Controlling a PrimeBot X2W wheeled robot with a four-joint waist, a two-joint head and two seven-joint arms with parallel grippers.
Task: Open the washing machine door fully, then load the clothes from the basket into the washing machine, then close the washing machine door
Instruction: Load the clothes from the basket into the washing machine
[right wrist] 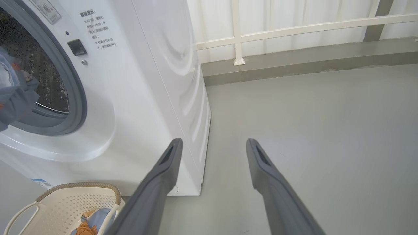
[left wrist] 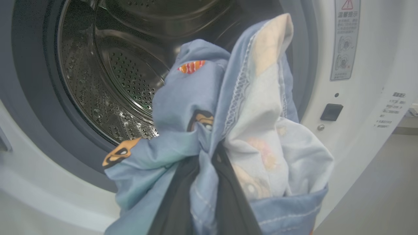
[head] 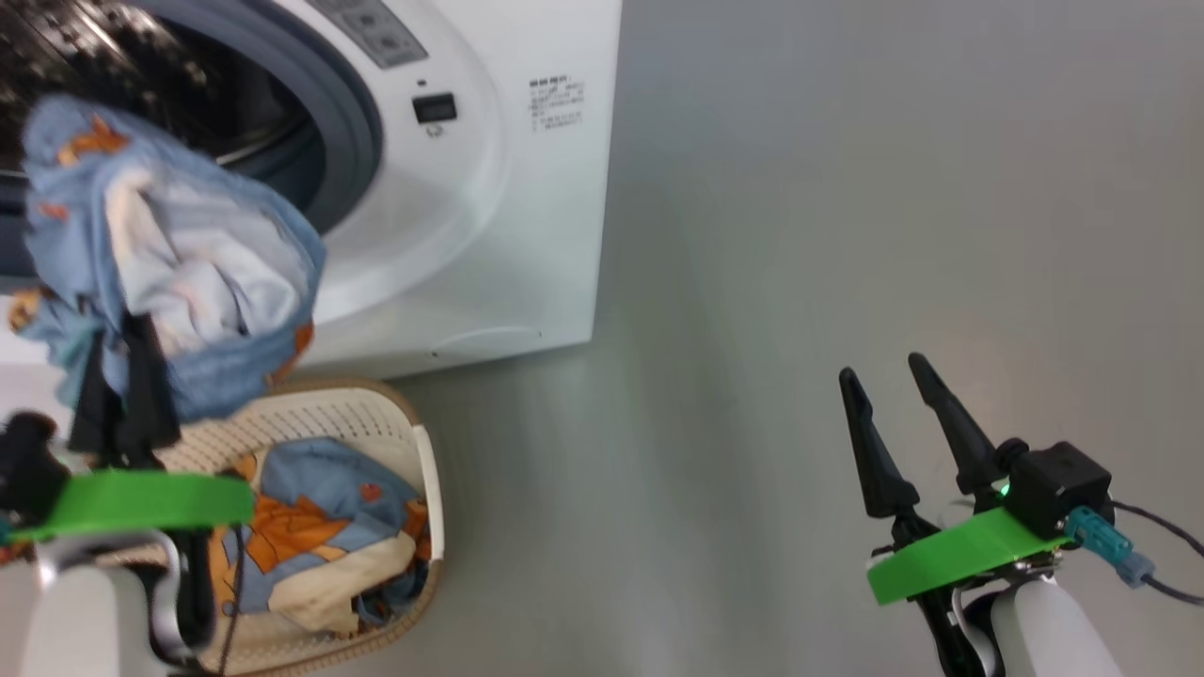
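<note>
- The left gripper [head: 122, 371], its 2 long dark fingers pinched close on cloth, holds up a light blue garment with orange prints and a pale inner side [head: 207, 263] before the open mouth of the big white front-loading washing machine [head: 508, 188].
- In the left wrist view the garment [left wrist: 202, 104] bunches around the left gripper [left wrist: 209, 156] and drapes down both sides, with the perforated steel drum [left wrist: 107, 71] behind it. Whether any fabric has crossed the blue-grey rubber ring [head: 353, 122] cannot be told.
- The left arm's pale forearm sits at the lower left of the head view, a green band at its wrist, fingers pointing up towards the machine.
- The right gripper [head: 882, 369] hangs well apart to the right over the grey floor [head: 847, 188], fingers spread wide with nothing between them [right wrist: 214, 141].
- The small cream perforated plastic basket with a brown woven-look rim [head: 428, 470] stands on the floor just in front of the machine's base, below the lifted garment, holding more blue, orange and cream clothes [head: 320, 527].
</note>
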